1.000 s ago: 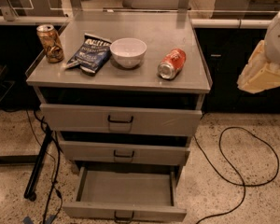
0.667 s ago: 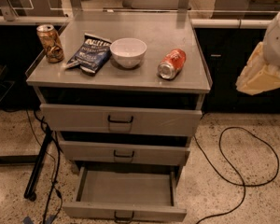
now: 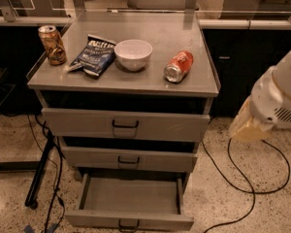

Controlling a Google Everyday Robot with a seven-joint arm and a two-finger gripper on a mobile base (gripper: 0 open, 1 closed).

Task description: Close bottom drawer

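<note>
Gripper [image 3: 246, 126] has dropped lower and shifted toward 9 o'clock; it now hangs at the frame's 3 o'clock side. It is shut; whether it holds anything cannot be told.

Camera view: bottom drawer [image 3: 130, 198] stands pulled out at 6 o'clock, roughly 8 o'clock from the gripper, with its front panel [image 3: 150, 221] running 9-to-3. Closing probably calls for a push toward 12 o'clock. A black cable [image 3: 242, 178] crosses the floor between them

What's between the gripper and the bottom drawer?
In the camera view, only floor and a black cable; the gripper hangs right of the open bottom drawer.
</note>
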